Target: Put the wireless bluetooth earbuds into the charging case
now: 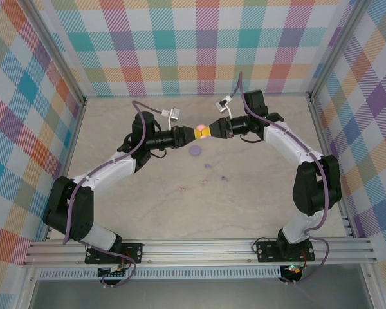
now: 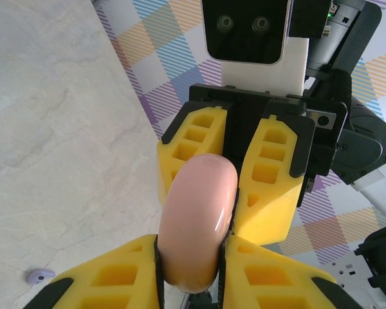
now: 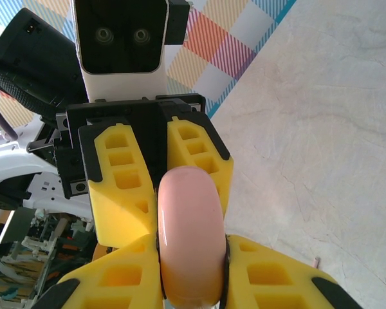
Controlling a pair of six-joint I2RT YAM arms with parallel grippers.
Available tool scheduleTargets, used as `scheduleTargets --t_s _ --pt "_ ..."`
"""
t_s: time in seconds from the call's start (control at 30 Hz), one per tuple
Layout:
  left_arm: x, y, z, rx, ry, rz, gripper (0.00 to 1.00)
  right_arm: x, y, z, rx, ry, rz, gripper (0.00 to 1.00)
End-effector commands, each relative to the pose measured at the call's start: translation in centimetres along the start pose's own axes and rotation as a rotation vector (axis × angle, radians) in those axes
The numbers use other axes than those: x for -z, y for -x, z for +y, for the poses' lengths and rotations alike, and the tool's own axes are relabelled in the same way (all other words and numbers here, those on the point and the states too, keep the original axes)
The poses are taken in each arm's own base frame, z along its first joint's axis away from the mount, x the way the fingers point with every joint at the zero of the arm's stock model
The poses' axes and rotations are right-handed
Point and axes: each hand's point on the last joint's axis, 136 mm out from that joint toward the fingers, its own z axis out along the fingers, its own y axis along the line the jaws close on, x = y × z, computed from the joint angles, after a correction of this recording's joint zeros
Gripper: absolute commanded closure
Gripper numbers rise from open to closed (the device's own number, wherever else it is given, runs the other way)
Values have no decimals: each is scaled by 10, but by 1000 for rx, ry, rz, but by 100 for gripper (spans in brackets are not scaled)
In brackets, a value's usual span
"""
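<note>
Both the left tool (image 1: 193, 134) and the right tool (image 1: 208, 132) are clamping the pink charging case (image 1: 200, 130) from opposite sides, aloft. Earbuds (image 1: 202, 183) are lying on the tabletop (image 1: 244, 199) base-ward of that case, the lilac earbuds (image 1: 209, 166) seemingly nearer the right arm.

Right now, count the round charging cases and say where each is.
2. The pink case is gripped in mid-air by both the left gripper and the right gripper. The lilac case lies on the table, just nearer the bases. More may hide under the arms.
</note>
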Motion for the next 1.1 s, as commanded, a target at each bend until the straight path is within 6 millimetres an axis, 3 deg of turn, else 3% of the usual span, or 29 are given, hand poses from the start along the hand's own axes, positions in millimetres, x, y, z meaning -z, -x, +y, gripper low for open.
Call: scheduleTargets --t_s 0.0,0.17,0.5,0.9,1.07 --pt "-7 9 -19 -72 -41 -17 81 -8 -1 19 42 36 29 77" --pt "-5 4 -15 -83 -10 -6 81 -3 4 14 65 -62 -11 67" --pt "-2 0 -13 -94 11 7 81 9 10 18 84 -82 -49 63" --pt "0 -2 -13 -100 19 10 81 15 14 22 102 -80 -64 63" --pt "1 -2 -15 -102 19 8 81 15 12 24 100 -66 -58 70"
